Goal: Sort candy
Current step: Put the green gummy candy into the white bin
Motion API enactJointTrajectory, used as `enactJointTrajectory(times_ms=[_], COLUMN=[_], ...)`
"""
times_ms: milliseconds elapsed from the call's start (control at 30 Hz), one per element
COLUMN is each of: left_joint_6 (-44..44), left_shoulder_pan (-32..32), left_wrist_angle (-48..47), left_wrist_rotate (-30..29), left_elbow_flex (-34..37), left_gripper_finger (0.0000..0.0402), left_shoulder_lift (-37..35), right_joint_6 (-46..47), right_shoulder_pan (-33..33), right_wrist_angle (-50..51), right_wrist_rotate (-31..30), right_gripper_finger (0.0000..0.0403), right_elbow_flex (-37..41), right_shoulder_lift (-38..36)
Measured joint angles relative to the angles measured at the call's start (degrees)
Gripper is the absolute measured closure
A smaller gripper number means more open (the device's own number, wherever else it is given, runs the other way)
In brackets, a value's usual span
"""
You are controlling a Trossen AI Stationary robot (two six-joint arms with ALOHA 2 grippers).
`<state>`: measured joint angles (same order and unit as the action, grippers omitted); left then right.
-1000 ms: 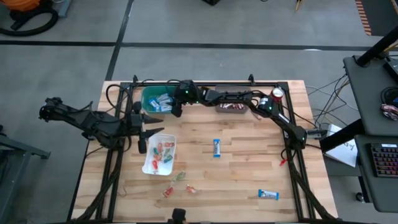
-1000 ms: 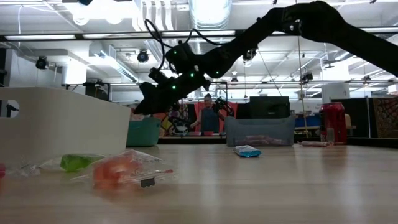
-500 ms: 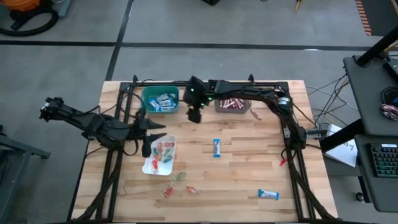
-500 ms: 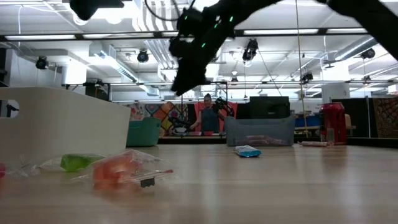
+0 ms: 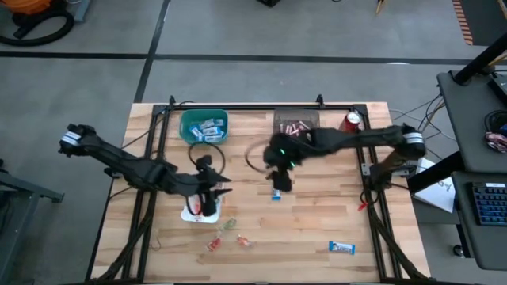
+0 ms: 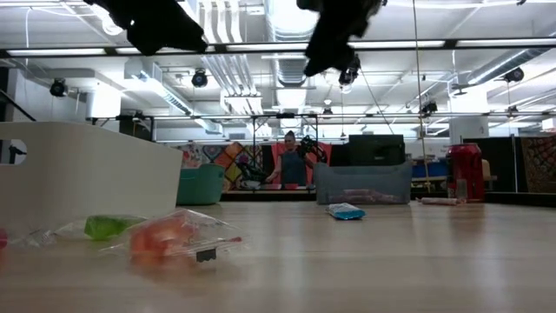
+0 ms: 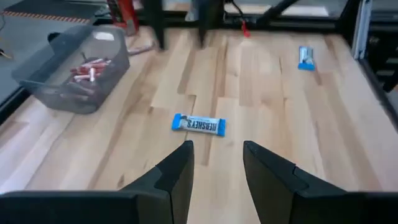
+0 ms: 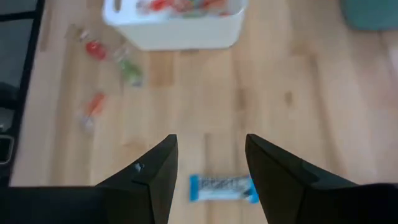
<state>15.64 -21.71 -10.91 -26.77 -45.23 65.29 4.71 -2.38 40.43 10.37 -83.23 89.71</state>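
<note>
My right gripper [image 5: 277, 179] hangs open high over the table's middle. Its fingers [image 8: 155, 171] stand above and on either side of a blue-and-white candy bar [image 8: 224, 188] that lies flat on the wood [image 5: 276, 195]. My left gripper [image 5: 210, 196] hovers open over the white tray [image 5: 190, 212], which holds small red, orange and green candy; the same bar [image 7: 199, 124] lies ahead of it. A second blue bar [image 5: 342, 248] lies near the right front. Three small pieces [image 5: 228, 225] lie in front of the tray.
At the far edge stand a teal bin [image 5: 204, 127] with blue bars, a grey bin [image 5: 295, 127] with pink-red sticks, and a red can [image 5: 352, 121]. In the low view loose wrapped pieces [image 6: 174, 235] lie in front of the white tray [image 6: 87, 174]. A person shows beyond the table.
My right gripper has swung from over the teal bin toward the table's right and near edge, rising, and now hangs over the blue bar at mid-table. My left gripper has gone toward the right and near edge and now covers the white tray.
</note>
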Motion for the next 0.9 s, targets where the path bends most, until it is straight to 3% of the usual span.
enactJointTrajectory(times_ms=[133,400,700,900], left_joint_6=[-0.1,3.5,5.9,9.6], left_shoulder_pan=[0.0,-0.7,-6.2,-7.2], left_wrist_angle=[-0.5,-4.1,-23.4,-25.9], left_wrist_rotate=[1.9,15.5,17.4,16.8], left_elbow_flex=[-2.2,-9.6,-21.9,-27.9], left_gripper_finger=[0.0278,0.0278,0.0255,0.0224], left_shoulder_lift=[5.3,15.8,30.2,37.6], right_joint_6=[6.3,15.9,23.1,28.8], right_shoulder_pan=[5.1,14.0,21.8,25.7], right_wrist_angle=[-0.9,-0.9,-1.7,-1.9], right_wrist_rotate=[-5.1,-5.9,-5.9,-6.0], right_gripper_finger=[0.0223,0.0223,0.0223,0.0223], right_elbow_flex=[6.6,14.6,18.8,20.5], right_shoulder_lift=[-5.1,-9.6,-9.5,-10.0])
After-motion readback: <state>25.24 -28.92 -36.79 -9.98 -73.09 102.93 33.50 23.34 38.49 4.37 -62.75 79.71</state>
